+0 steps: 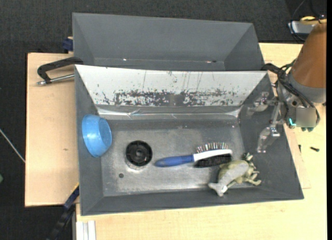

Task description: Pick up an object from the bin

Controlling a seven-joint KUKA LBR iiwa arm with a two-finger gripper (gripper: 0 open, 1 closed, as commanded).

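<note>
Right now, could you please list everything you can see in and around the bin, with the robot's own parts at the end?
bin: one, grey metal, middle of the view
bowl: one, blue, tipped against the bin's left wall
round cap-like thing: one, black, on the floor left of centre
brush: one, blue handle pointing left with a white and black head, on the floor right of centre
toy animal: one, pale greenish beige, lower right of the floor, just below the brush head
pincer: one, metal, over the bin's right side, above the toy animal in the view
arm: one, orange cover, at the right edge
</note>
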